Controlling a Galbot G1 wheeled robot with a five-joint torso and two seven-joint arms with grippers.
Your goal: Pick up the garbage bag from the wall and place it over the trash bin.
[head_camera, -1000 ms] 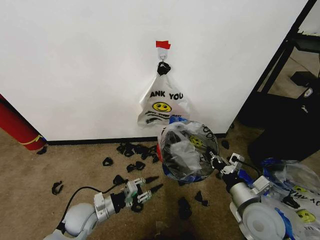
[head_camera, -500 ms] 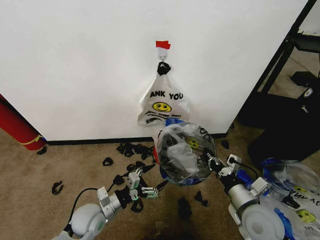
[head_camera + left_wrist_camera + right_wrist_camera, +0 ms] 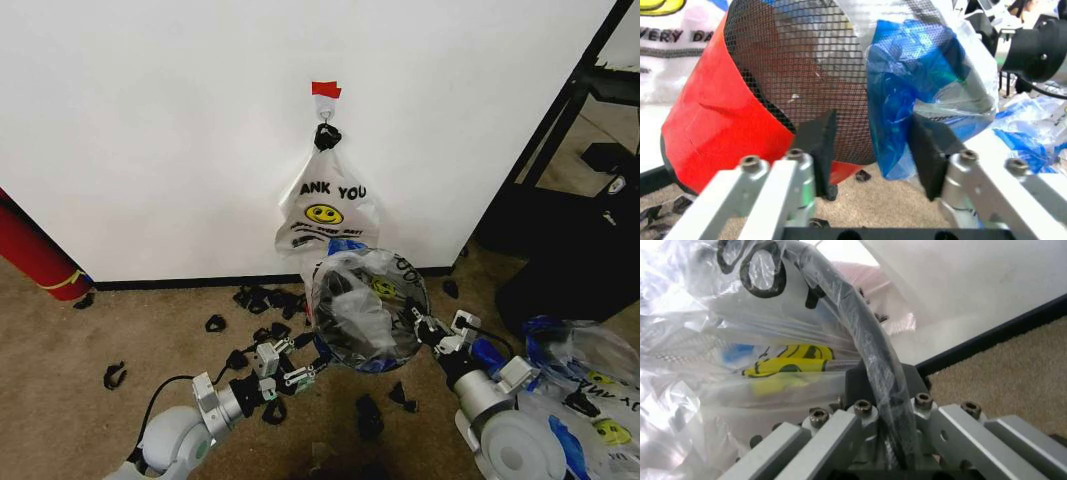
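Since a second ago our left hand has swung up from the carpet and in toward the trash bin, and the bin itself has shifted a little to the left. That left hand is partly open, its dark fingers flanking the bin's black mesh and a hanging blue fold of the garbage bag (we cannot tell whether either pad touches). Our right hand is closed tight on the bin's rim with the bag's film pinched over it. The translucent bag lies draped across the bin's mouth, its smiley print pressed against the inside. A second bag of the same print hangs from the hook under the red tape.
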